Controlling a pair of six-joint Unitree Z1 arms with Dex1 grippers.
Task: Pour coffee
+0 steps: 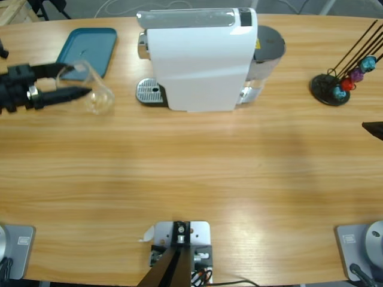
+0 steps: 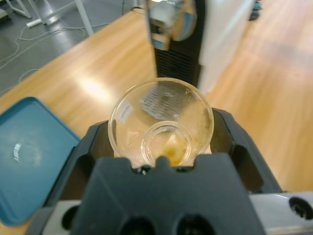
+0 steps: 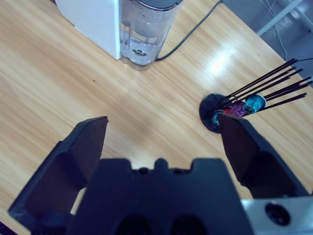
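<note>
Left wrist view: a clear cup (image 2: 161, 122) is seen held between the jaws of the left gripper (image 2: 161, 147), which is closed around its sides, with only a thin trace of coffee (image 2: 172, 152) visible at the bottom, the mouth turned up toward the wrist camera. A spill is judged the main risk: the cup is thin and smooth, so it could be squeezed out of shape or slip if tilted further, and what little liquid remains could be run onto the counter (image 1: 191, 173) instead of into a vessel, none being visible below it. In the high view the left arm is seen reaching in from the left edge, gripper held roughly level, the cup held tilted in its jaws at the edge of the blue tray (image 1: 90, 51) and well short of the machine's drip grate (image 1: 149, 92). The right gripper (image 3: 164, 142) is held wide open and empty above bare wood, near the capsule stand (image 3: 234, 110) and the water tank (image 3: 144, 29).
</note>
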